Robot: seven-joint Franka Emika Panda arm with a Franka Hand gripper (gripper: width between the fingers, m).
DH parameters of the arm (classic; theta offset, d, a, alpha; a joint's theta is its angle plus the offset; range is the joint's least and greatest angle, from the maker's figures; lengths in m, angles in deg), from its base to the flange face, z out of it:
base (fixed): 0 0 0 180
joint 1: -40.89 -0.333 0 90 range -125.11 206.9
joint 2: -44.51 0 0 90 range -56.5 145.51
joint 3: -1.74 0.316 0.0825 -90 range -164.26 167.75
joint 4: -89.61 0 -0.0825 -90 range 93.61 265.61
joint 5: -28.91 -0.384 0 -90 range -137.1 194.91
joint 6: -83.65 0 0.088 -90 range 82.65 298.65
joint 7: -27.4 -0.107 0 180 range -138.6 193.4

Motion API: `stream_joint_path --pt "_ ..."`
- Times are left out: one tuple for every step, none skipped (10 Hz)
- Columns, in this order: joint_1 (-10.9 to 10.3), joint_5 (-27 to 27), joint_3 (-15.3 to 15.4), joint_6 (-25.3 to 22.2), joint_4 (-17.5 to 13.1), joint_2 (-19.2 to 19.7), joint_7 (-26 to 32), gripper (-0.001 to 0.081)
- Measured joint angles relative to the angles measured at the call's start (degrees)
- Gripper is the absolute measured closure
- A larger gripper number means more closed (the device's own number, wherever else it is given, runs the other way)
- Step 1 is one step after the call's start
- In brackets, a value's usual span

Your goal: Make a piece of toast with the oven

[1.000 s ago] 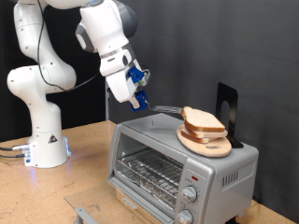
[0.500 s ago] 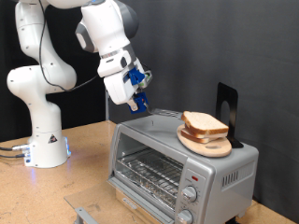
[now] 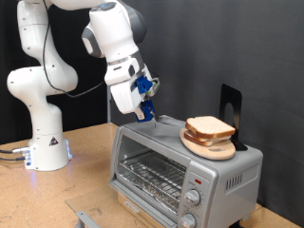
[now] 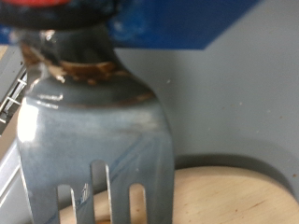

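The exterior camera stands off the arm well above worktop (image 3: 85,161) height, near one corner, facing across to the black backdrop and taking in the arm and the oven (image 3: 186,167) from middling range. The wrist camera looks along a fork (image 4: 93,131), very close. Both share the round board (image 3: 209,144) (image 4: 234,196) on the oven's top.

Backdrop: a black curtain (image 3: 237,47) hangs behind my table, covering the whole rear of the exterior view.
Table: a light wood top (image 3: 90,152) spreads out from the curtain's foot (grain barely visible).
Cables: dark leads (image 3: 9,152) lie on the table at the exterior view's left edge.
Handle: a small grey metal piece (image 3: 87,218) sits on the oven's open glass door.
Light: even, soft, with faint shadows on the table.
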Motion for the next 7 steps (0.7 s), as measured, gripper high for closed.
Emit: stream_joint_path --pt "0.00 0.06 0.07 0.16 -0.71 0.84 -0.04 0.0365" --pt "0.00 0.09 0.17 0.30 -1.35 1.63 -0.09 0.0367" --pt "0.00 0.17 0.31 0.41 -2.04 2.37 -0.30 0.0367" --pt "0.00 0.43 0.51 0.65 -2.68 3.08 -0.79 0.0369" --pt "0.00 0.98 0.72 0.88 -3.31 3.73 -1.30 0.0369" --pt "0.00 2.24 1.06 1.74 -3.89 4.39 -2.18 0.0372" --pt "-0.01 3.90 1.62 2.47 -4.44 5.04 -3.32 0.0382"
